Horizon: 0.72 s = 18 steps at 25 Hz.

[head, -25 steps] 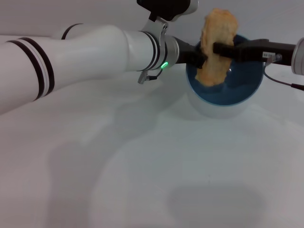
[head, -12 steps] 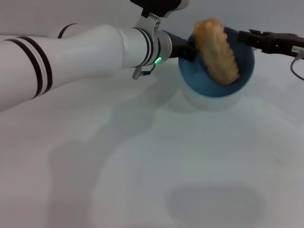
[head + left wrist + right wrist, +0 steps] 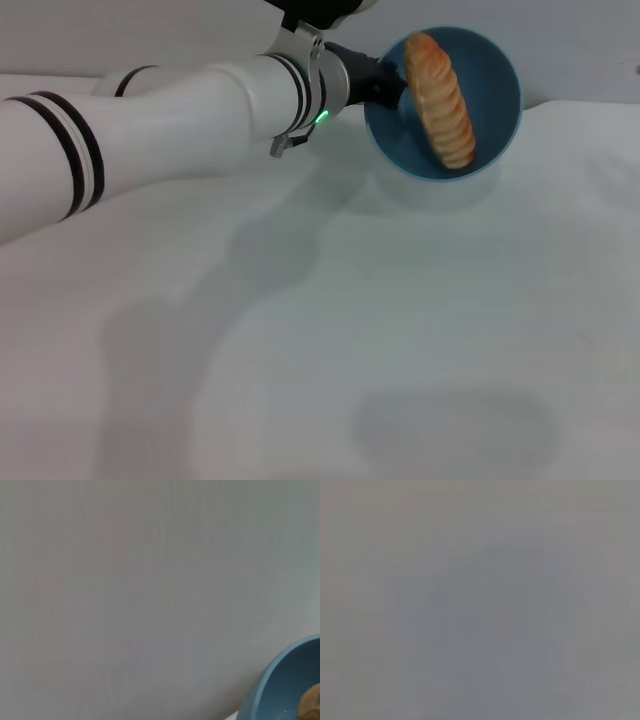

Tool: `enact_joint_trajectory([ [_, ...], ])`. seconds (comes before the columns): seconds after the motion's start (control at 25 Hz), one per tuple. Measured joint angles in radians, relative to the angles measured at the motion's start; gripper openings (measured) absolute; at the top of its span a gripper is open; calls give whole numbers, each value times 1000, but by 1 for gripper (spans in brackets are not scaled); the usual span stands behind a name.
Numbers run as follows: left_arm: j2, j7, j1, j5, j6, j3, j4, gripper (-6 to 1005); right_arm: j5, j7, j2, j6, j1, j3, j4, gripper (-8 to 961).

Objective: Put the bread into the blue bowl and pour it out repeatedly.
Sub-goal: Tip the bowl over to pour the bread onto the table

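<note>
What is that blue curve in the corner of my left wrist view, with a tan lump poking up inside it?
Observer: The head view shows it whole. It is the blue bowl, round and tipped so that its opening faces the camera.
Operator: And the lump?
Observer: That is the bread, a long loaf with orange and cream stripes, lying across the bowl's inside.
Operator: What is tipping the bowl?
Observer: The left gripper meets the bowl's rim on the robot's left side. The right gripper shows nowhere.
</note>
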<state>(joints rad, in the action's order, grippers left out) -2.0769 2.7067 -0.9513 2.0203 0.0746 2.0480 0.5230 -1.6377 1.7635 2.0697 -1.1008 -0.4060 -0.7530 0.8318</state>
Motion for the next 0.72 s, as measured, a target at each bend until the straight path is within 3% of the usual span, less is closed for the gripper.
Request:
enact_joint_trajectory([
  [0.2, 0, -1, -6, 0, -20, 17, 33, -1, 64, -158, 2, -10, 77, 130, -95, 476],
  [0.44, 0, 3, -27, 0, -63, 65, 55, -1, 201, -435, 0, -79, 156, 157, -231, 499],
  [0.72, -2, 4, -36, -2, -231, 195, 73, -1, 212, -499, -4, -104, 165, 177, -261, 525],
])
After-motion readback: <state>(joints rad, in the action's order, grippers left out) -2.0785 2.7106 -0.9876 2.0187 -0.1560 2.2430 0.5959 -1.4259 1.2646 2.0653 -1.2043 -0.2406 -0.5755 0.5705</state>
